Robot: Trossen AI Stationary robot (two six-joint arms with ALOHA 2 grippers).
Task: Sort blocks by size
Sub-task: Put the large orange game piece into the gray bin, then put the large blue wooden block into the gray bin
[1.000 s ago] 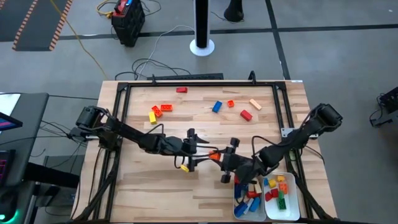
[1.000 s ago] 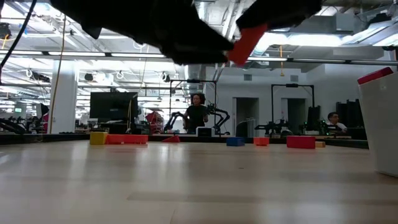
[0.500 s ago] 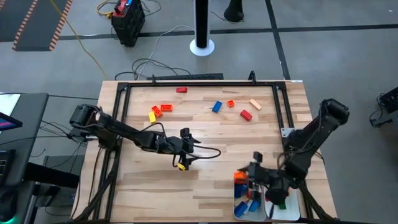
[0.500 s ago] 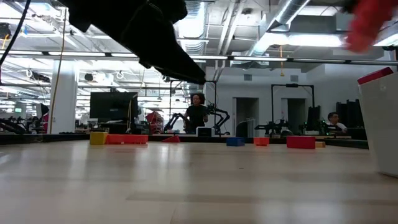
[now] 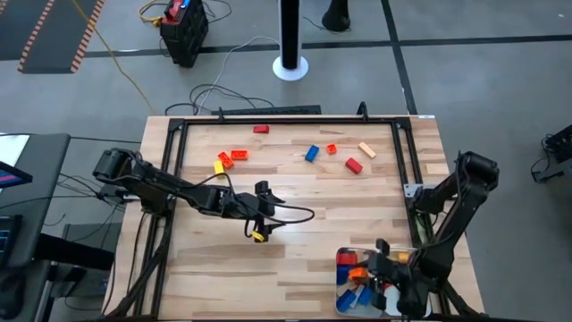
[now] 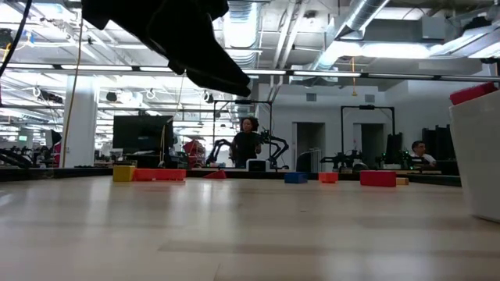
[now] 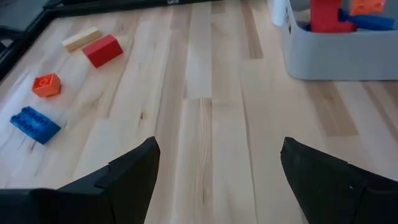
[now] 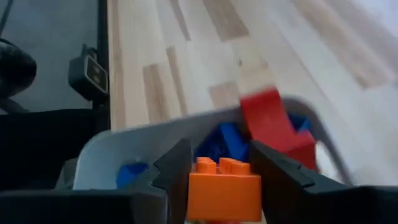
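My right gripper [image 5: 374,265] is shut on a short orange block [image 8: 224,186] over the left of two white trays [image 5: 343,257] at the table's near right corner. That tray holds blue blocks [image 8: 227,143] and a red one [image 8: 270,124]. My left gripper [image 7: 217,155] is open and empty above the table's middle [image 5: 265,197]. Loose blocks lie flat on the far part of the table: red [image 5: 260,129], orange [image 5: 237,155], yellow [image 5: 219,167], blue [image 5: 311,153], tan [image 5: 366,149]. My right gripper pinches the orange block by two opposite side faces [image 8: 194,186] between its two fingers [image 8: 177,171]. The fingers come from the table's right side. The block sits level, studs up, lifted clear above the blocks in the tray.
The second white tray [image 5: 409,295] lies to the right of the first, mostly under my right arm. A black frame [image 5: 268,118] runs round the table. In the low view the tray wall [image 6: 476,156] stands at the right. Bare wood lies between the two grippers [image 5: 313,241].
My right gripper has carried the orange block from beside my left gripper at the table's middle toward the right and near edges, ending over the left tray. My left gripper has drawn back a little toward the table's left edge.
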